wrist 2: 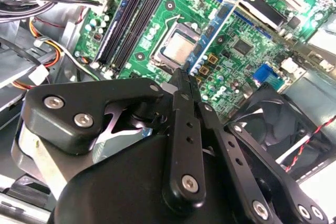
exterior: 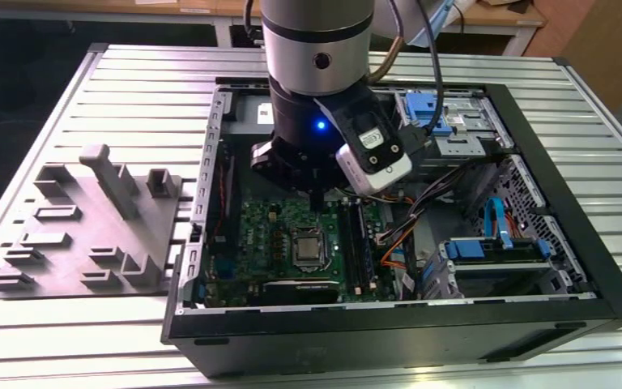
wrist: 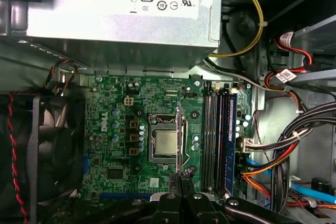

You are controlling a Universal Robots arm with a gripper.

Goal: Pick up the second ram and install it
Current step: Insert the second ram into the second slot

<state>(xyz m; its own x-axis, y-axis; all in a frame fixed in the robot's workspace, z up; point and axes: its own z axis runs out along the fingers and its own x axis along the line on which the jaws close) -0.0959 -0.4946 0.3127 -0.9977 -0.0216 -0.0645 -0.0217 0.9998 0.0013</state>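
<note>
My gripper (wrist 2: 185,80) (wrist: 181,176) is shut on the second ram (wrist 2: 214,31) (wrist: 178,137), a thin dark stick with a blue edge, seen edge-on in both wrist views. The stick hangs above the CPU socket (wrist: 165,144) of the green motherboard (wrist: 113,129) (exterior: 273,231), to one side of the long black ram slots (wrist: 211,135) (wrist 2: 134,22). Another ram stick with a blue label (wrist: 229,140) stands in the slot farthest from the socket. In the exterior view the gripper (exterior: 313,188) sits low inside the open computer case (exterior: 570,267), mostly hidden behind the arm's wrist.
A grey plastic tray (exterior: 84,235) with upright blocks lies on the slatted table at the exterior view's left. Inside the case are a black fan (wrist: 47,150), a silver power supply (wrist: 121,3), bundled cables (wrist: 283,150) and drive bays (exterior: 495,251).
</note>
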